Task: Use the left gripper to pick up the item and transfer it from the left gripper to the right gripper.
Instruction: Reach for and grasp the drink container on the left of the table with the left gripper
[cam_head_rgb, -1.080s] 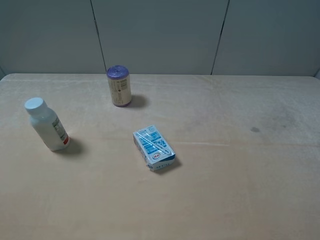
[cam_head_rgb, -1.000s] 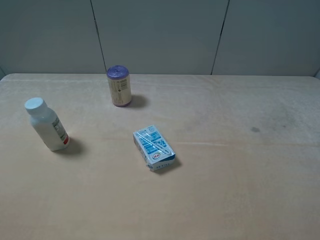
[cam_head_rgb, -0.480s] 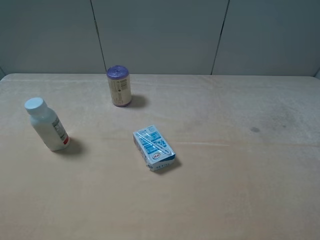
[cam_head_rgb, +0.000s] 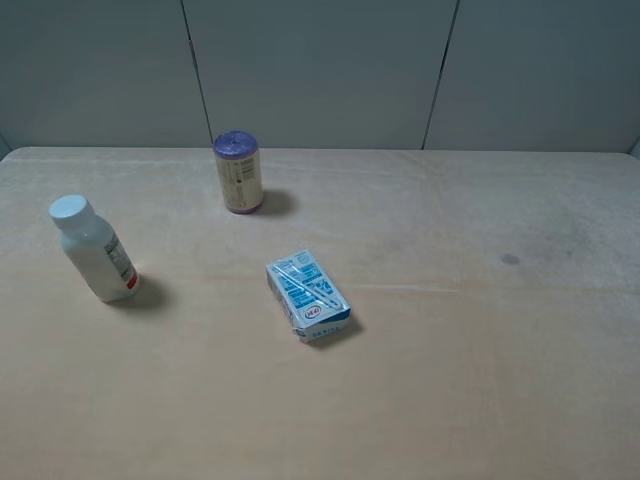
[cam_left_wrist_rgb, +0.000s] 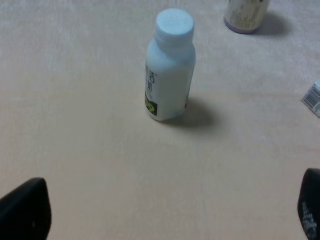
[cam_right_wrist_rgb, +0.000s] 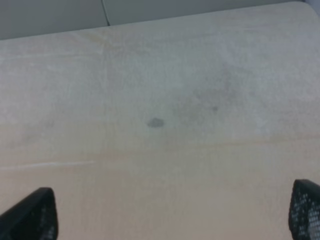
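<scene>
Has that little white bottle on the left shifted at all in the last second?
No. The white bottle stands where it did, at the same gap from the purple-topped can and the blue-and-white carton.

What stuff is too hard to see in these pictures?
- Bottle: its print is too small and blurry to read, in both the left wrist and high views.
- Can: the left wrist picture's edge cuts off all but its base.
- Carton: only a corner shows there.
- Left tool, right tool: just fingertips in the wrist views; absent from the high view.
</scene>
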